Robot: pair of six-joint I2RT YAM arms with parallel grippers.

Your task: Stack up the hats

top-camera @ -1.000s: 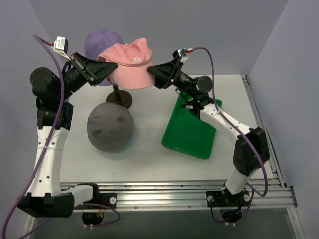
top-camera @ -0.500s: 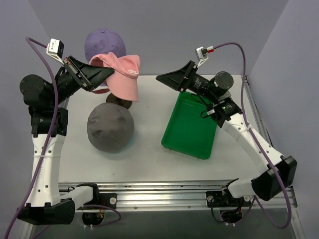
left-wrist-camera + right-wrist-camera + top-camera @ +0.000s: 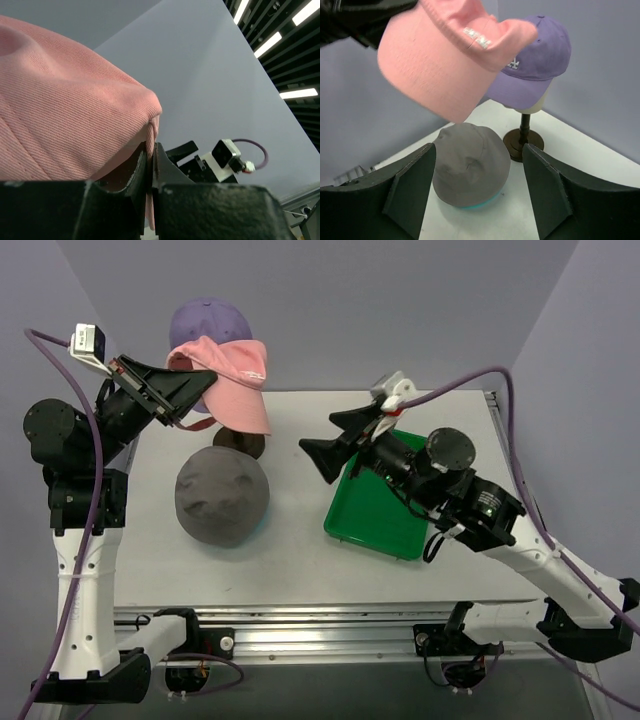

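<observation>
1. Left gripper [image 3: 203, 383]: pinching the pink cap [image 3: 238, 380] by its edge, holding it aloft just beside the lilac cap [image 3: 205, 320].
2. Right gripper [image 3: 318, 462]: hanging spread wide, gripping nothing.
3. Grey hat [image 3: 222, 495]: lying on the table [image 3: 300, 560].

Pink cap [image 3: 235, 380], lilac cap [image 3: 205, 320], grey hat [image 3: 222, 495] (three hats), one tray [image 3: 375, 515].

Soft, even, bright light, faint shadow under the grey round floppy fabric hat [image 3: 221, 495] below the pink fabric baseball cap [image 3: 235, 385], white ceiling strip lights [image 3: 272, 42] glaring upper right of that cap, cap's edges motion-blurred in right wrist view
</observation>
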